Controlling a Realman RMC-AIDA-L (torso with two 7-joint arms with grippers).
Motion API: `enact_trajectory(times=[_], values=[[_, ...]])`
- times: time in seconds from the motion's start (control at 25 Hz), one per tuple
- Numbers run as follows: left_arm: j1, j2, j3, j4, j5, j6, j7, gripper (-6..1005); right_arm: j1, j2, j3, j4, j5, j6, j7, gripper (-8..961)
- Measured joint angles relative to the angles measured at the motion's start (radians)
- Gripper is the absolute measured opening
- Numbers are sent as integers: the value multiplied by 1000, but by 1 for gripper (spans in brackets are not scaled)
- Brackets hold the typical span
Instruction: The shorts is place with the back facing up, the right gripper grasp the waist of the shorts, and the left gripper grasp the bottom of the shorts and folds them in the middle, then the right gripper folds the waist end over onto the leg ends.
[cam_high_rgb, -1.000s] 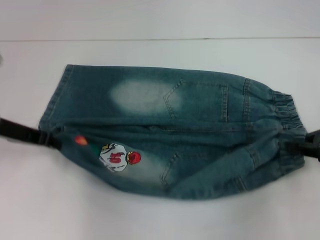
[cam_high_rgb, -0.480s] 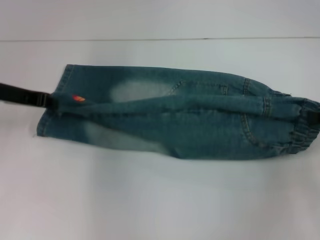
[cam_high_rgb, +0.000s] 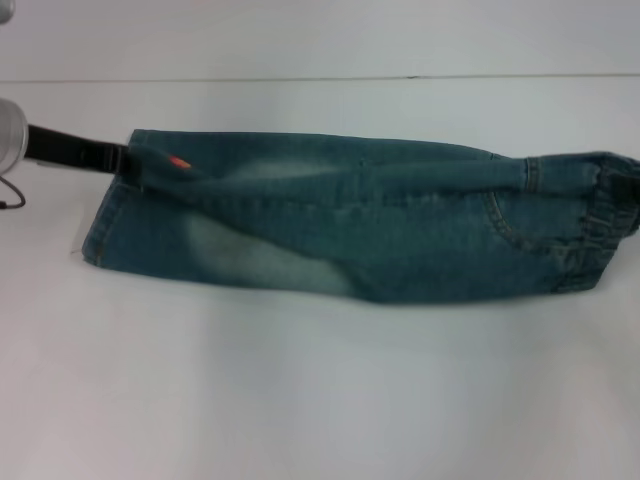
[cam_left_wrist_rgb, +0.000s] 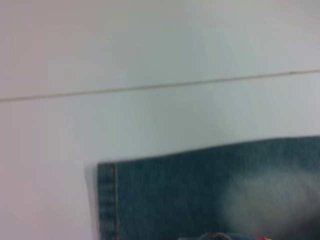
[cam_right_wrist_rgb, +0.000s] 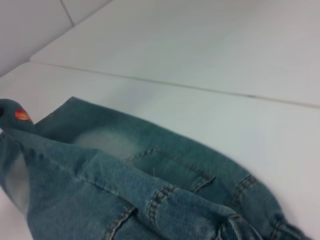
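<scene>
Left gripper (cam_high_rgb: 128, 160) holds the leg hem of the shorts (cam_high_rgb: 380, 225), and the right gripper (cam_high_rgb: 622, 192) is closed on the elastic waist. Compared with half a second ago, both have carried the near half farther back, but its edge is still short of the far edge. Around both grippers the white table (cam_high_rgb: 320, 400) is free, with wide room in front. Between them lies the folded denim, faded patches showing, an orange mark beside the left gripper.
</scene>
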Motion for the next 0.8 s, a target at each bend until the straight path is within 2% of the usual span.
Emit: enact_trajectory(times=[0.16, 0.56, 0.68, 0.8], values=[[-12, -2, 0, -1, 4, -41, -21, 70, 25, -13, -13, 16, 0, 20, 0, 50], [-22, 7, 0, -25, 12, -130, -59, 70, 68, -25, -39, 27, 3, 55, 39, 50], [-27, 7, 1, -25, 12, -143, -60, 72, 86, -33, -43, 37, 15, 21, 62, 50], [-30, 7, -2, -26, 13, -144, -60, 75, 96, -32, -61, 28, 19, -20, 82, 51]])
